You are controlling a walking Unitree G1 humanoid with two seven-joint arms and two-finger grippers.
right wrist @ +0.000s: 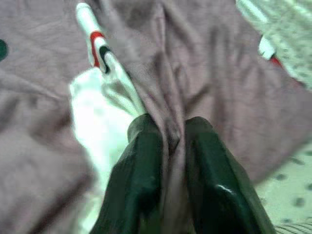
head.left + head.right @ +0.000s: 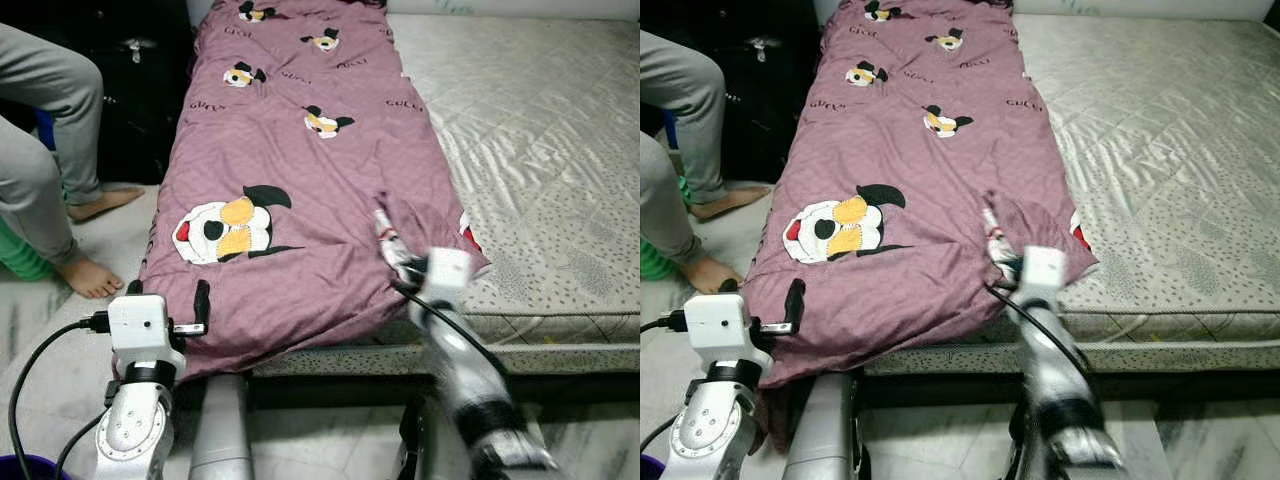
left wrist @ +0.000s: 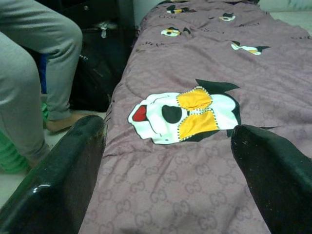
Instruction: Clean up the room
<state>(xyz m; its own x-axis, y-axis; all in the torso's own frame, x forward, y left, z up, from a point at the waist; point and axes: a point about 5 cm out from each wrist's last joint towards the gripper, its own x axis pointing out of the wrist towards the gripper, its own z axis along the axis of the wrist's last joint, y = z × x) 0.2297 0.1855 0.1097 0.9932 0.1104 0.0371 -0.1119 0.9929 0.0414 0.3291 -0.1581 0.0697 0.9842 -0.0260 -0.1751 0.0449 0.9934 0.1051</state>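
Two tools are at work at the foot of the bed. My right tool (image 1: 168, 141) is pressed together on a fold of the mauve blanket (image 2: 300, 160), pinching the cloth near its lower right corner, where the fabric bunches up and a white patch with a red and black stripe shows beside my fingers (image 1: 141, 165). My left tool (image 2: 170, 305) sits at the blanket's lower left edge with its fingers spread wide; through the left wrist view the cloth lies between the two black fingers (image 3: 63, 175) without either one closing on it.

The blanket lies lengthwise along the left half of the bed, printed with cartoon faces, the largest (image 2: 230, 228) near its lower left part. Its bottom edge hangs over the end of the mattress (image 2: 540, 150), whose pale quilted surface is bare to the right.

To the left of the bed a person sits in grey trousers (image 2: 40, 130), bare feet (image 2: 90, 275) on the floor, with a dark bag (image 2: 140, 80) just beside the legs.
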